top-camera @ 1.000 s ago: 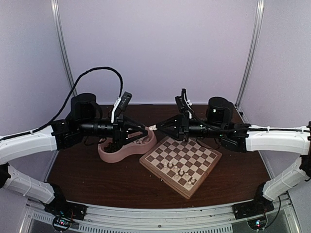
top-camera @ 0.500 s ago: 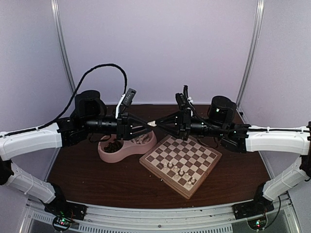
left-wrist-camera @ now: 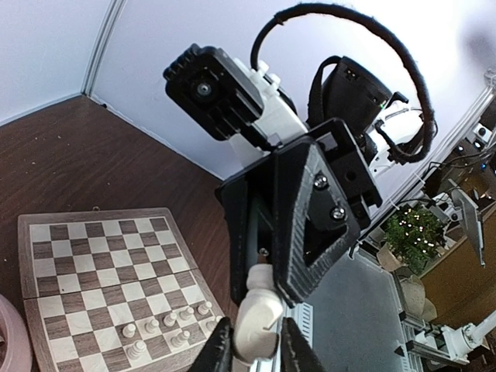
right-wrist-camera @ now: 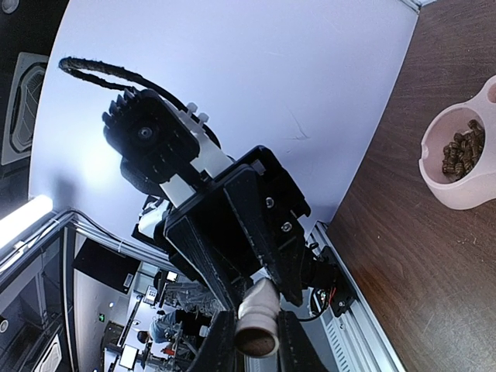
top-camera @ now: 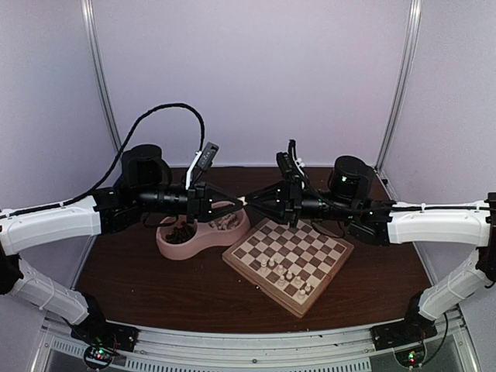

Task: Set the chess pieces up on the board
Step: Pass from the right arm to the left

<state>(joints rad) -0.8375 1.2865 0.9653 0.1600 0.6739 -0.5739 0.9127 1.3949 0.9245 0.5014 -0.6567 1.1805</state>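
Both grippers meet tip to tip in the air above the table's back middle. A cream-white chess piece sits between them. My left gripper is shut on its head end. My right gripper is shut on its base end. In the left wrist view my left gripper grips the piece from below and the right gripper's black fingers clamp its base. The board lies below to the right, with several cream pieces near its front corner.
A pink double-bowl dish stands left of the board. One bowl holds dark brown pieces, the other holds cream pieces. The dish also shows in the right wrist view. Grey walls with metal rails enclose the brown table.
The left arm has moved right and a little up to the piece. The right gripper has hardly moved, and its fingers are still closed on the piece's other end.
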